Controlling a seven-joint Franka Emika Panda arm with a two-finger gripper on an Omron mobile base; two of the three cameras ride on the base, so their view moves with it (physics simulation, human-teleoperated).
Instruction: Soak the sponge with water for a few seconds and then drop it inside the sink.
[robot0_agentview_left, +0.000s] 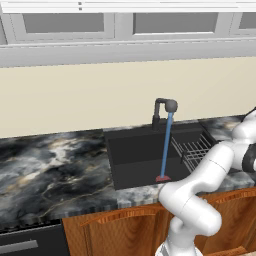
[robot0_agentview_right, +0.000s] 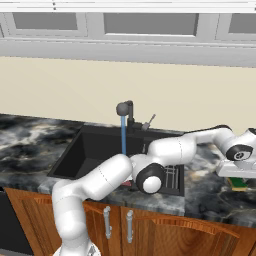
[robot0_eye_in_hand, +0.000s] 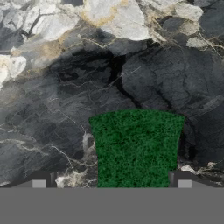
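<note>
On the counter (robot0_eye_in_hand: 52, 87) to the right of the sink (robot0_agentview_right: 90, 150), the sponge (robot0_eye_in_hand: 136, 146) lies flat with its green layer facing up; in the hand view it sits on the grey-black marbled stone directly between the two dark fingers (robot0_eye_in_hand: 41, 180), which stand spread wide, one at each side of the sponge, with nothing held between them; whether the tips touch the sponge's sides cannot be told. From the right base view the white hand hangs low over the counter at the far right, and a sliver of the sponge's green and yellow edge peeps out beneath it; the arm reaches there across the front of the basin from the lower left. Over the sink, the dark tap (robot0_agentview_left: 164, 107) stands at the back rim with its spout turned over the basin; the water (robot0_agentview_left: 165, 145) falls from it as a thin straight blue stream and ends at a reddish patch (robot0_agentview_left: 162, 178) on the black basin floor, near the front wall. A wire rack (robot0_agentview_left: 194, 150) rests in the right part of the basin, beside the stream; the sponge is well apart from the water, outside the basin altogether. Wooden cabinet doors (robot0_agentview_right: 150, 225) with metal handles run below the counter.
</note>
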